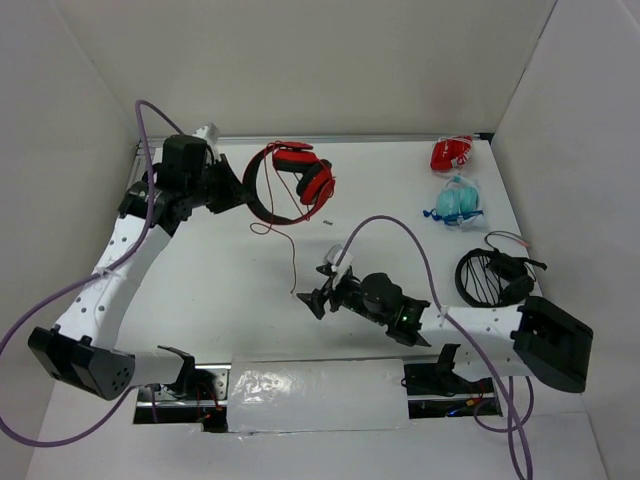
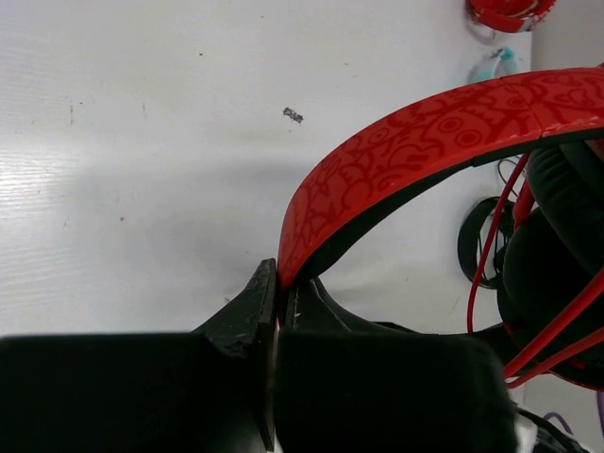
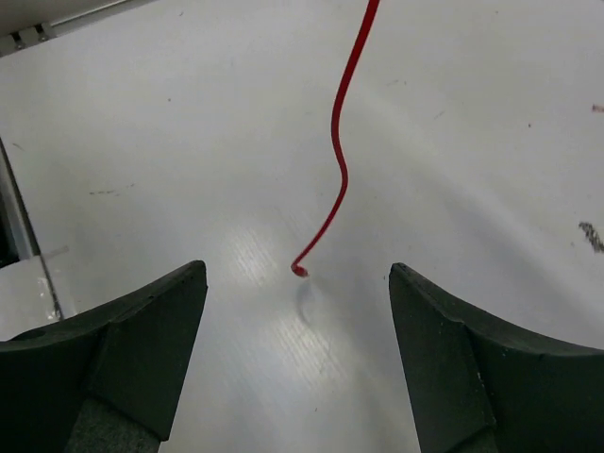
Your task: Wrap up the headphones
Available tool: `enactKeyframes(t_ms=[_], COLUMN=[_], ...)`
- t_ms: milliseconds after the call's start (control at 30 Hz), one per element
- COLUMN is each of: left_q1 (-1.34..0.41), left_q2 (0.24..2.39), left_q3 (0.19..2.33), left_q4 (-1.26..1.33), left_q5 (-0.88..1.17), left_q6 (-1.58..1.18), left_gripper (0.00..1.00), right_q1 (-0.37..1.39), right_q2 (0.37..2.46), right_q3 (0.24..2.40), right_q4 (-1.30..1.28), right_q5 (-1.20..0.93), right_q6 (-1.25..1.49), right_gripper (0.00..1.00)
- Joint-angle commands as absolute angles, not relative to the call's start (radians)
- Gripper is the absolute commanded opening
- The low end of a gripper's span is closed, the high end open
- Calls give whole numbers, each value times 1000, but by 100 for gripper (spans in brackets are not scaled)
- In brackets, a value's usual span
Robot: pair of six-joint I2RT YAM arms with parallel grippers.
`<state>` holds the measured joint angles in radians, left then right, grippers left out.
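The red headphones (image 1: 295, 180) hang above the table's back middle, ear cups folded together. My left gripper (image 1: 243, 192) is shut on the red headband (image 2: 396, 160), pinching its left curve between the jaws. Black ear pads (image 2: 552, 236) and loops of red cable show at right in the left wrist view. The thin red cable (image 1: 292, 255) runs from the headphones toward the table's middle. Its free end (image 3: 299, 271) hangs above the table just ahead of my right gripper (image 1: 312, 300), which is open and empty, with the cable tip between the lines of its fingers.
A small red packet (image 1: 451, 153) and a teal packet (image 1: 458, 201) lie at the back right. Black headphones (image 1: 495, 277) lie at the right, near the right arm. A small dark speck (image 1: 329, 222) lies beside the cable. White walls enclose the table.
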<state>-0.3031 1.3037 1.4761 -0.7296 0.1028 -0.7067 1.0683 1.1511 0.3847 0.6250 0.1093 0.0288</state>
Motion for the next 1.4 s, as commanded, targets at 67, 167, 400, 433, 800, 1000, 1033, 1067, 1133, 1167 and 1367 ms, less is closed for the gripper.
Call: enactKeyframes(t_ms=[67,167,400,433,800,1000,1033,1067,1133,1167,1367], left_q1=[-314,-316,-314,-313,-213,-117,-94,-84,-58,-51,34], left_q2=[1232,1206,1192,1193,1238,1252,1252,1255,1270,1275,1272], left_q3=[1499,1482,1486,1488,1473,1450,1445,1445,1454,1457,1431], left_q4=[-657,-647,-629,-629,-577,-563,-558,-560,-578,-584,-514], left_q5=[172,173,225,219,229,281,282,282,253,244,423], left_q6=[-703,-698,-667,-666,-683,-709,-712,-712,-724,-730,-715], left_gripper=[0,0,0,0,0,0,0,0,0,0,0], right_q1=[1043,1008,916,908,758,628,606,588,526,503,396], right_q2=[1331,1446,1664,1666,1395,1260,1246,1235,1207,1201,1255], right_q3=[492,544,658,644,381,264,256,243,233,216,255], right_q4=[931,1020,1152,1172,1051,947,919,908,876,879,827], right_q5=[28,31,-66,-89,-3,29,22,18,5,5,-112], right_q6=[-150,-147,-61,-58,221,368,377,403,431,443,483], right_gripper=[85,85,34,20,0,0,0,0,0,0,0])
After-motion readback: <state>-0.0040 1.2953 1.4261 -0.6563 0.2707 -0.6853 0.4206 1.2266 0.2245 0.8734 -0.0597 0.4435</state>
